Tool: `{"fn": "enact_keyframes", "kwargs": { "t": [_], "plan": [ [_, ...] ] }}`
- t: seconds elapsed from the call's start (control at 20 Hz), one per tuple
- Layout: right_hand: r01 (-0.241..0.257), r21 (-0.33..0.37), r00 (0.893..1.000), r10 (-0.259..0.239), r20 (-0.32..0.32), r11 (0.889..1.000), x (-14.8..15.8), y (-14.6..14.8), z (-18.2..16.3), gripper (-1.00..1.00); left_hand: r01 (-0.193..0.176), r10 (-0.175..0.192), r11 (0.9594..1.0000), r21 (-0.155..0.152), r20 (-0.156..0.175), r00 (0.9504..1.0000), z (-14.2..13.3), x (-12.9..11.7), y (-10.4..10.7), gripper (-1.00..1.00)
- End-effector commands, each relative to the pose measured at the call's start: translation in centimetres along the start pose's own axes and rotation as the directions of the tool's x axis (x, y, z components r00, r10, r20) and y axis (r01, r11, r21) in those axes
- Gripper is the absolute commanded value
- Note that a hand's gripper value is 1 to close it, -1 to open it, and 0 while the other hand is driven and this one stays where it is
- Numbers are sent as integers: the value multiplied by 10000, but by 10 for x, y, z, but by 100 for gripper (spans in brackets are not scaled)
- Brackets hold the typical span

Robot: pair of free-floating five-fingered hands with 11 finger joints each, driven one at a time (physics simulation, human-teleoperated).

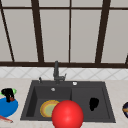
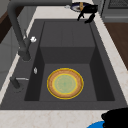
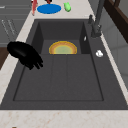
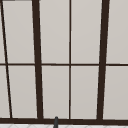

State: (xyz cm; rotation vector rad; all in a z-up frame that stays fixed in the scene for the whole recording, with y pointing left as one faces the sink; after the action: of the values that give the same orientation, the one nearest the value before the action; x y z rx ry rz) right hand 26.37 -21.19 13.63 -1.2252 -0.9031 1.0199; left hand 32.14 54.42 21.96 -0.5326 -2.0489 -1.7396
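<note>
Two hands idle: I judge the right hand (image 1: 93, 103), loosely curled, empty over the sink (image 1: 107, 100), risks clipping its wall; left hand (image 1: 8, 93), grip unclear, could nudge the blue plate (image 1: 8, 107).

window (image 4: 70, 60): dark frame, pale panes | backsplash (image 1: 25, 73): tiled | countertop (image 2: 50, 117): marbled

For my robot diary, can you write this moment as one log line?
left hand: over blue plate | right hand: open, above sink | yellow plate: in basin

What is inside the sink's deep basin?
A yellow-rimmed plate lies flat on the floor of the sink. In the front view a red ball covers the plate's right part.
</note>
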Motion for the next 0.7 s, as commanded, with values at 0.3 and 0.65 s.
{"fn": "enact_keyframes", "kwargs": {
  "t": [0.3, 0.65],
  "plan": [
    [0, 0, 10000, 0, 0, 10000, 0, 0, 0, 0, -297, 292, 9993, -219, -215, 9993, -57, 5, 23, 100],
    [0, 0, 10000, 0, 0, 10000, 0, 0, 0, 0, -105, 93, 9992, -390, -312, 9995, -103, 0, 29, 100]
  ]
}}
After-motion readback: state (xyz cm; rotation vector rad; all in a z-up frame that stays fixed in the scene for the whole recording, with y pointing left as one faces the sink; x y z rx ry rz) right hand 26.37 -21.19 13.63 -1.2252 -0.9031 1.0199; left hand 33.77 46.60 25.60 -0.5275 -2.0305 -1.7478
